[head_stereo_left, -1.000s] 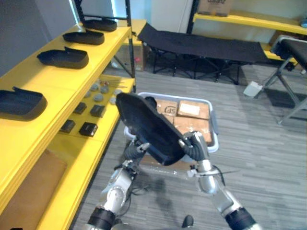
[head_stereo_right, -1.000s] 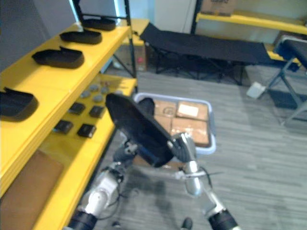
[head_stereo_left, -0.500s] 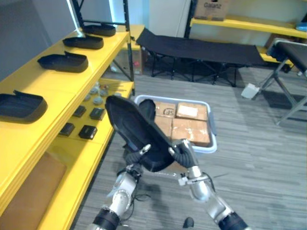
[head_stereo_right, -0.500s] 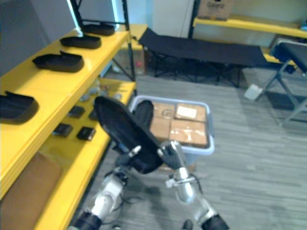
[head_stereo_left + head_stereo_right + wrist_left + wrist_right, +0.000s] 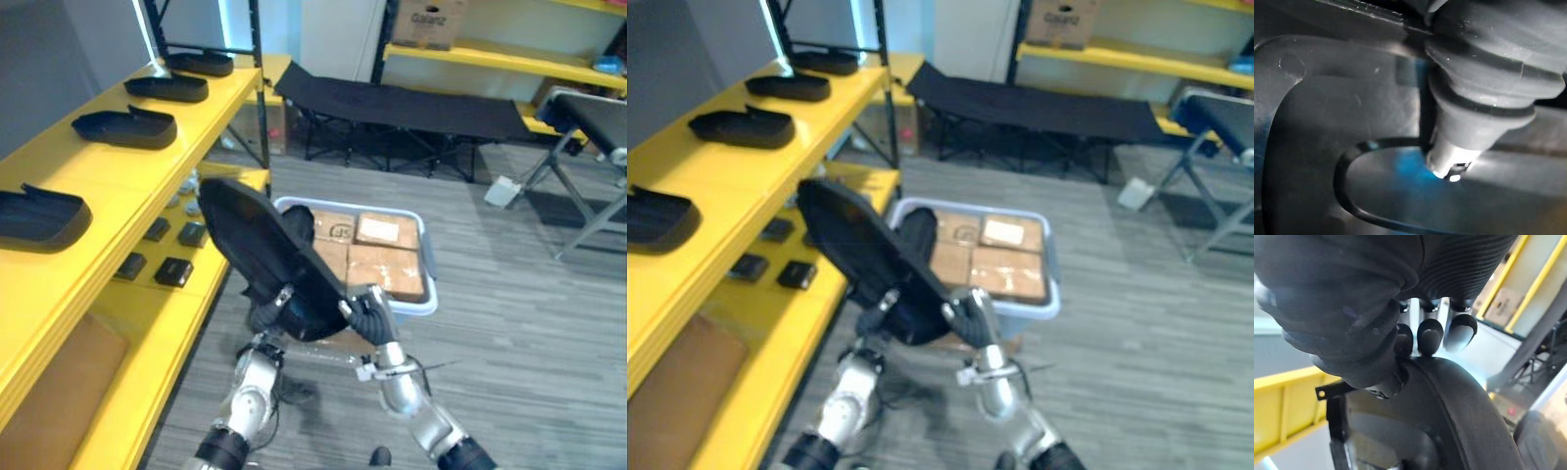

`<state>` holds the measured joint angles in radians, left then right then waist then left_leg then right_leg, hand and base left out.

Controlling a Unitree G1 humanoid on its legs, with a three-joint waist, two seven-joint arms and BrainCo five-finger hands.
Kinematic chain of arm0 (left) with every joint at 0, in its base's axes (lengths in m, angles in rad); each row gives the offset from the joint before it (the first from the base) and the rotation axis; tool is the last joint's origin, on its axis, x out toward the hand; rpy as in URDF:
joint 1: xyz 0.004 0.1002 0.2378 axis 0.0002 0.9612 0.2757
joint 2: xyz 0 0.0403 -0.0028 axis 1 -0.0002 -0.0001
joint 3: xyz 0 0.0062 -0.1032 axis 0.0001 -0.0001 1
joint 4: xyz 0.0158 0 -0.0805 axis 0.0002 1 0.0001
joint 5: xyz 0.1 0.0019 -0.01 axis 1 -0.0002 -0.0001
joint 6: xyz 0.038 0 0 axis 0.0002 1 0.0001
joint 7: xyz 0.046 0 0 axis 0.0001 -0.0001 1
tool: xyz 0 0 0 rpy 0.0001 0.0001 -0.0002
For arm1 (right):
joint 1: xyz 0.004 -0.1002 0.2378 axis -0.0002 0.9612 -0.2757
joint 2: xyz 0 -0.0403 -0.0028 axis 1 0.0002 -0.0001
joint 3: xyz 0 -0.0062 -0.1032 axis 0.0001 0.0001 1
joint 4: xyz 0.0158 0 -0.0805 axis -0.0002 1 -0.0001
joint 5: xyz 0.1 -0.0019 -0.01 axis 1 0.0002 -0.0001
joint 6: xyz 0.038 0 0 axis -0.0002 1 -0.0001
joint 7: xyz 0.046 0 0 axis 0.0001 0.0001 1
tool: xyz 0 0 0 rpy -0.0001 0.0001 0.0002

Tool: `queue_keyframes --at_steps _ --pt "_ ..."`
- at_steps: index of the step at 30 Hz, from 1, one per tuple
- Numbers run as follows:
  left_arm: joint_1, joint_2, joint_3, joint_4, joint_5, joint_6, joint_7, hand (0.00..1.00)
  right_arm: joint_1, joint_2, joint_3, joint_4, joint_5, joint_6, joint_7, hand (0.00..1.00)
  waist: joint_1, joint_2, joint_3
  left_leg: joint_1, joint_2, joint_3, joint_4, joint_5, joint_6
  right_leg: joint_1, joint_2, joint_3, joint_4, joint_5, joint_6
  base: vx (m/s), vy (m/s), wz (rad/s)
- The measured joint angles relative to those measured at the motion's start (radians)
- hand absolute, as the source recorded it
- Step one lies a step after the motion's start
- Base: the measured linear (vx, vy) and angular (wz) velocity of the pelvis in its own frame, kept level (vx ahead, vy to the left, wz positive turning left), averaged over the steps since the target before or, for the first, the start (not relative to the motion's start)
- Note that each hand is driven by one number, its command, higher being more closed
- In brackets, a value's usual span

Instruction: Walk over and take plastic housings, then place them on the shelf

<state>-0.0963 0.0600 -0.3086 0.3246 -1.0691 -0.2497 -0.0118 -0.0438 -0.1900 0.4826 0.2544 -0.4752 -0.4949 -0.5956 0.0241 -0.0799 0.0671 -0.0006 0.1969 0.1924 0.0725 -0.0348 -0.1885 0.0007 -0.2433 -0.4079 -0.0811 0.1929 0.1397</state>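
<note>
A long black plastic housing [image 5: 265, 250] is tilted up in front of me, its far end leaning toward the yellow shelf [image 5: 118, 186]. My left hand [image 5: 266, 313] grips its lower edge from below, and its thumb [image 5: 1459, 147] presses on the housing's inner surface [image 5: 1327, 122]. My right hand [image 5: 367, 315] holds the near right end, with its fingers [image 5: 1430, 335] curled over the housing's rim [image 5: 1459, 406]. Several other black housings [image 5: 127, 125] lie in a row on the top shelf.
A white bin [image 5: 429, 294] with cardboard boxes [image 5: 387, 264] stands on the floor behind the held housing. Small black parts [image 5: 171, 271] lie on the lower shelf. A black folding cot [image 5: 411, 98] and a metal frame [image 5: 578, 166] stand farther back.
The housing has swung left toward the shelf. My left hand's fingers have curled onto its lower edge. The view has shifted too.
</note>
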Motion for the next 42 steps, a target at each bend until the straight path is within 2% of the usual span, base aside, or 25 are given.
queue_keyframes --at_steps 5,6,10,14,16,18,21,25,29,31,34,36,42 --pt "-0.006 0.004 0.022 -0.131 0.175 -0.029 -0.001 1.0 -0.001 0.0 0.005 -0.055 -0.01 -0.019 -0.098 1.0 -0.006 0.0 0.0 0.002 0.0 0.006 0.003 0.0 0.0 -0.001 0.001 0.001 0.0 0.0 -0.002 0.0 0.001 -0.02" --pt "-0.018 0.012 0.031 -0.221 0.238 -0.033 -0.001 1.0 -0.005 0.0 0.002 -0.105 -0.01 -0.033 -0.141 0.0 -0.012 0.001 -0.001 0.003 0.0 0.008 0.004 -0.001 0.0 -0.001 0.0 0.002 0.0 0.0 -0.002 0.0 0.011 -0.03" --pt "-0.076 0.016 0.064 -0.327 0.331 -0.032 0.0 1.0 -0.047 0.0 -0.004 -0.151 -0.009 -0.049 -0.193 0.0 -0.018 0.012 -0.009 0.017 0.0 0.015 0.002 -0.001 0.0 0.001 0.001 0.007 0.0 -0.001 -0.004 -0.01 0.011 -0.05" --pt "-0.096 0.019 0.071 -0.389 0.339 -0.03 0.003 1.0 -0.047 -0.004 -0.019 -0.134 -0.004 -0.048 -0.191 0.0 -0.02 0.037 -0.035 0.018 0.0 0.018 -0.002 -0.002 0.0 -0.001 0.001 0.008 0.0 -0.006 -0.01 0.0 0.004 -0.01" --pt "-0.099 0.014 0.07 -0.41 0.354 -0.025 0.023 1.0 -0.047 -0.01 -0.016 -0.125 0.016 -0.042 -0.178 0.0 -0.025 0.051 -0.044 0.022 0.0 0.02 -0.004 -0.002 0.0 -0.001 0.002 0.008 -0.008 -0.008 -0.012 -0.01 0.006 -0.02" --pt "-0.1 0.01 0.069 -0.43 0.381 -0.007 0.051 1.0 -0.047 -0.013 -0.016 -0.124 0.042 -0.039 -0.159 0.0 -0.026 0.054 -0.046 0.03 0.0 0.026 -0.01 -0.001 0.0 -0.001 0.002 0.011 -0.008 -0.009 -0.013 -0.01 0.012 -0.09" --pt "-0.102 0.007 0.069 -0.468 0.459 0.012 0.112 1.0 -0.043 -0.012 -0.021 -0.162 0.115 -0.03 -0.096 0.0 -0.034 0.056 -0.048 0.036 0.0 0.034 -0.012 -0.001 -0.001 -0.001 0.003 0.018 -0.009 -0.009 -0.014 0.0 0.008 -0.06" --pt "-0.1 -0.013 0.109 -0.478 0.566 0.038 0.167 1.0 -0.036 -0.009 -0.072 -0.297 0.232 -0.02 0.034 0.0 -0.036 0.057 -0.048 0.049 0.001 0.04 -0.019 -0.001 -0.001 0.0 0.006 0.026 -0.009 -0.009 -0.014 0.01 0.014 -0.06" --pt "-0.068 -0.01 0.167 -0.425 0.685 0.053 0.213 1.0 -0.034 -0.001 -0.117 -0.45 0.35 -0.059 0.124 0.0 -0.04 0.06 -0.05 0.057 0.002 0.05 -0.028 -0.001 -0.001 0.0 0.008 0.032 -0.008 -0.005 -0.008 0.01 0.012 -0.06" --pt "-0.017 -0.008 0.208 -0.41 0.733 0.055 0.254 1.0 -0.024 0.028 -0.174 -0.496 0.465 -0.073 0.181 0.0 -0.04 0.06 -0.05 0.069 0.002 0.063 -0.033 -0.002 -0.002 0.001 0.009 0.043 -0.005 -0.005 -0.008 0.01 0.017 -0.11" --pt "0.002 -0.008 0.261 -0.398 0.782 0.044 0.311 1.0 0.023 0.046 -0.229 -0.505 0.525 -0.068 0.21 0.0 -0.039 0.06 -0.05 0.07 0.002 0.066 -0.034 -0.003 -0.002 0.0 0.009 0.049 -0.002 -0.005 -0.008 0.01 0.011 -0.04" --pt "0.002 -0.009 0.31 -0.4 0.858 -0.002 0.369 1.0 0.08 0.063 -0.268 -0.505 0.577 -0.038 0.232 0.0 -0.042 0.064 -0.049 0.07 0.002 0.068 -0.035 -0.004 -0.002 -0.001 0.009 0.05 -0.001 -0.005 -0.008 0.0 0.0 0.0" --pt "0.002 -0.007 0.407 -0.468 0.922 -0.046 0.436 1.0 0.167 0.105 -0.394 -0.43 0.679 -0.001 0.273 0.0 -0.054 0.075 -0.042 0.071 0.002 0.075 -0.036 -0.004 -0.003 -0.005 0.009 0.055 -0.007 -0.009 -0.011 0.0 0.005 -0.01"
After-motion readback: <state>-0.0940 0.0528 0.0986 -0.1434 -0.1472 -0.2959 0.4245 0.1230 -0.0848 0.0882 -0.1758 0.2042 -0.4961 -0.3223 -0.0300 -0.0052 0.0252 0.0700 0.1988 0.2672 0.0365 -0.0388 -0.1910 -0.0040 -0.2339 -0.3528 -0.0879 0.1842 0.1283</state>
